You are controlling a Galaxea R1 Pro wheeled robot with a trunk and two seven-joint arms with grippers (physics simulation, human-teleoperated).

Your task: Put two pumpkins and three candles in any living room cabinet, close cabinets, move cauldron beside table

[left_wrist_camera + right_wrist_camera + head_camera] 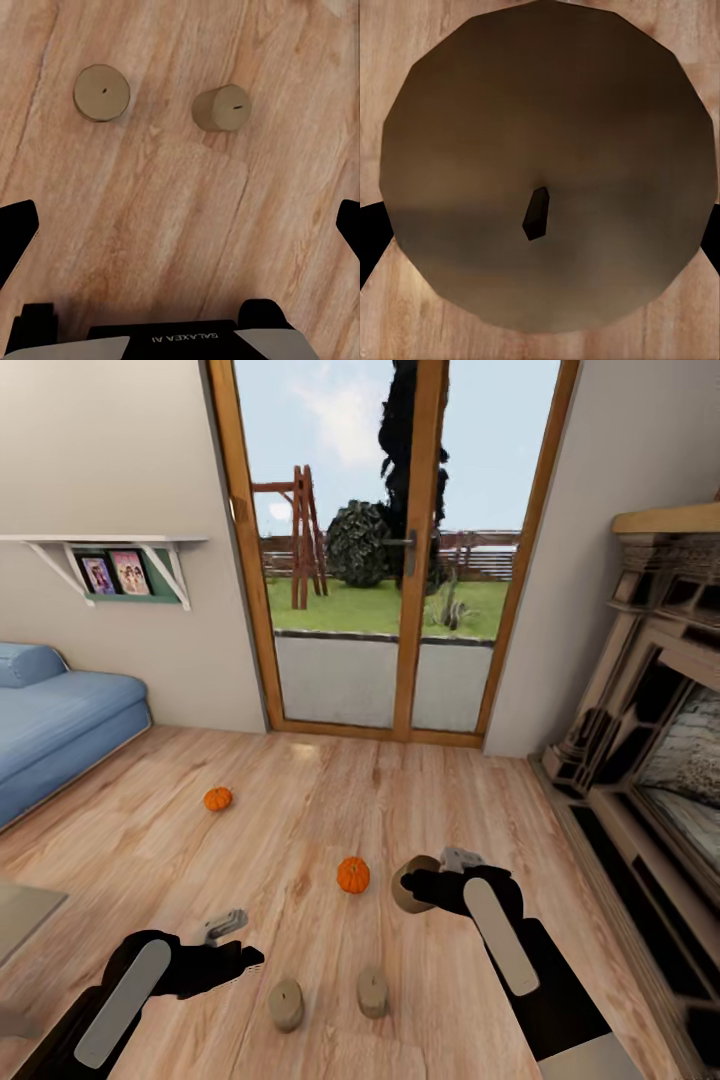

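While the right gripper (425, 887) is closed around one candle (412, 882) above the floor (300, 830), the left gripper (245, 950) hangs open and empty near two other candles (286, 1004) that stand on the floor, with two pumpkins (352, 875) farther ahead.
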